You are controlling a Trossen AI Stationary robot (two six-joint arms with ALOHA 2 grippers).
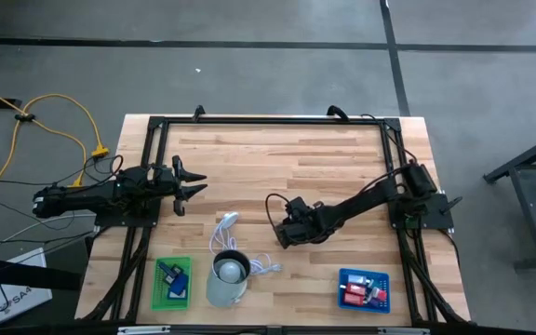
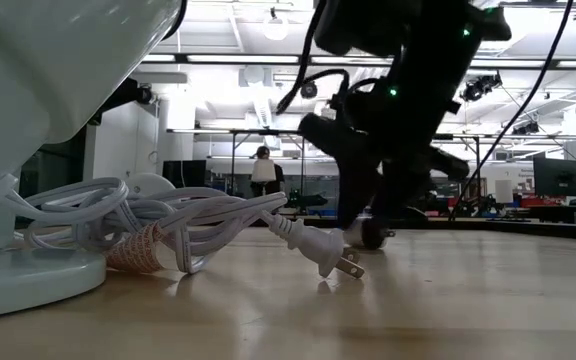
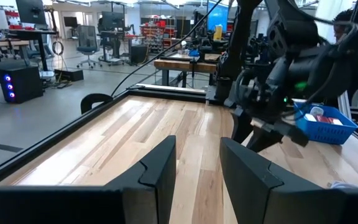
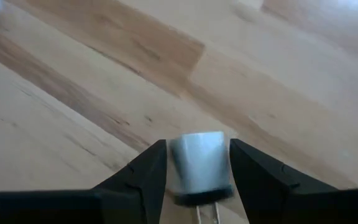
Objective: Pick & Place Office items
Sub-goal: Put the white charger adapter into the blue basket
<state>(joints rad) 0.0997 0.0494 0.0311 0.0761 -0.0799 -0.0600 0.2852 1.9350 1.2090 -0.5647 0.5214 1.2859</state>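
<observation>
My right gripper [image 1: 285, 234] hangs low over the middle of the wooden table, shut on a small white blocky office item [image 4: 197, 165] with a dark end and two metal prongs. In the low view the item [image 2: 360, 236] shows just under the dark fingers, close to the tabletop. My left gripper [image 1: 190, 181] waits at the table's left side, level and open, with nothing between its fingers [image 3: 157, 171]. More small pieces lie in a green tray [image 1: 156, 296] and a blue tray [image 1: 344, 300] at the near edge. My right gripper pinches the white item's two opposite sides [image 4: 178, 163] between its two fingers [image 4: 145, 171]. The fingers slant down from the table's right side. The item's white end points away from the wrist and its pronged end points back. Whether it touches the tabletop I cannot tell.
A pale grey-green lamp [image 1: 229, 277] stands between the trays at the near edge. A white coiled cable [image 1: 223, 233] lies beside it, its plug [image 2: 320, 252] toward my right gripper. Black frame rails [image 1: 268, 121] run along the table's edges. Bare wood lies across the far half.
</observation>
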